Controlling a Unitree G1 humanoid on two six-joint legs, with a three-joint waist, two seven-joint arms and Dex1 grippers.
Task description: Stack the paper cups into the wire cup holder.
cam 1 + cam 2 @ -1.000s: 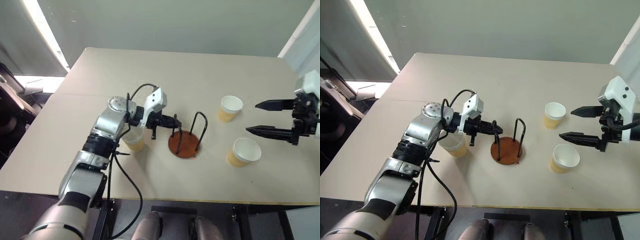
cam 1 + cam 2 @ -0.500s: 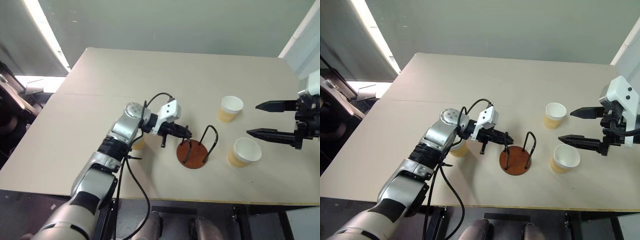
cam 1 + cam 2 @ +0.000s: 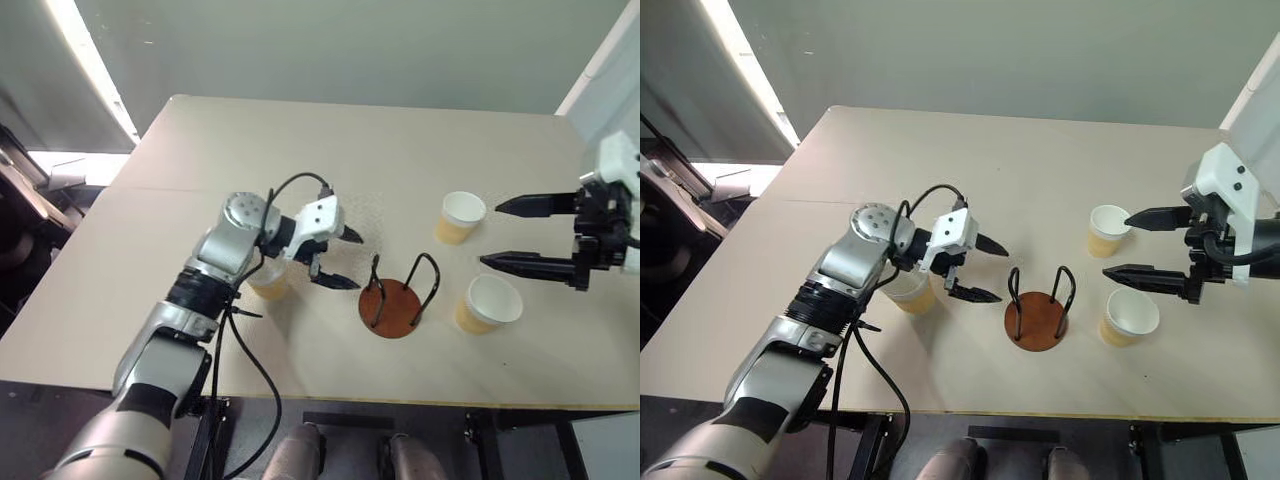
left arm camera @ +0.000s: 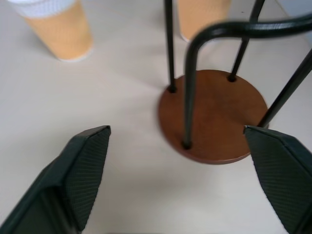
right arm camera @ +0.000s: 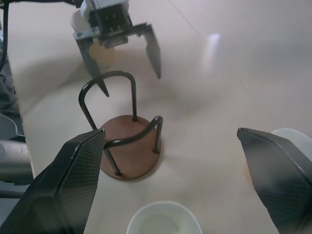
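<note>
three paper cups (image 3: 461,217) stand upright on the table (image 3: 330,150), none yet in the wire cup holder (image 3: 397,298), which sits empty near the front edge. one cup (image 3: 268,281) stands under the left arm; the other two lie on the holder's right. the left gripper (image 3: 338,260) hangs beside the holder, fingers spread and empty. the right gripper (image 3: 520,234), fingers apart, hovers between the two right-hand cups, likely lining up a pick of the farther cup.
</note>
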